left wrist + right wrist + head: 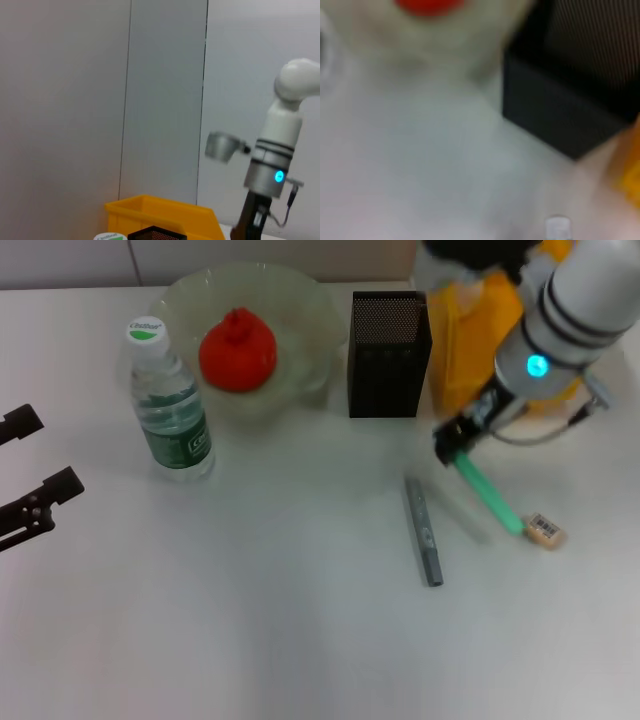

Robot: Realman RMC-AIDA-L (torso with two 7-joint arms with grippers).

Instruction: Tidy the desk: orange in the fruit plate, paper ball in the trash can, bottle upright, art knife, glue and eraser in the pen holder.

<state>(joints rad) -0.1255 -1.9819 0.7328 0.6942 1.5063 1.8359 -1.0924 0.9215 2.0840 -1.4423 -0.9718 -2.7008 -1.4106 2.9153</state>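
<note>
From the head view I see the orange [237, 350] already sitting in the fruit plate [300, 310] at the far side of the tabletop [250, 620]. The bottle [168, 405] stands upright just left of the plate. The pen holder [388, 355] stands right of the plate, with the yellow trash can [470, 350] beside it, partly hidden by my right arm. The right gripper [462, 443] hangs in front of the pen holder, its jaws pinched on the top end of a green glue stick [488, 495], which slants down toward the eraser [545, 530] lying on the tabletop. Whether the stick's low end touches the eraser, I cannot tell. The grey art knife [423, 531] lies flat, just left of the glue stick. The left gripper [35, 468] sits at the left edge, well apart from everything, jaws spread and holding nothing.

The left wrist view looks mostly at the wall, but it catches the trash can [160, 215] rim, the pen holder [157, 233] top and the bottle [109, 236] cap along the lower edge, plus the right arm upright beyond them.

The right wrist view is blurred. It gives me a close corner of the pen holder [565, 100], the orange [427, 6] in the fruit plate [420, 45], and bare tabletop [420, 175]; its own jaws do not show there.
</note>
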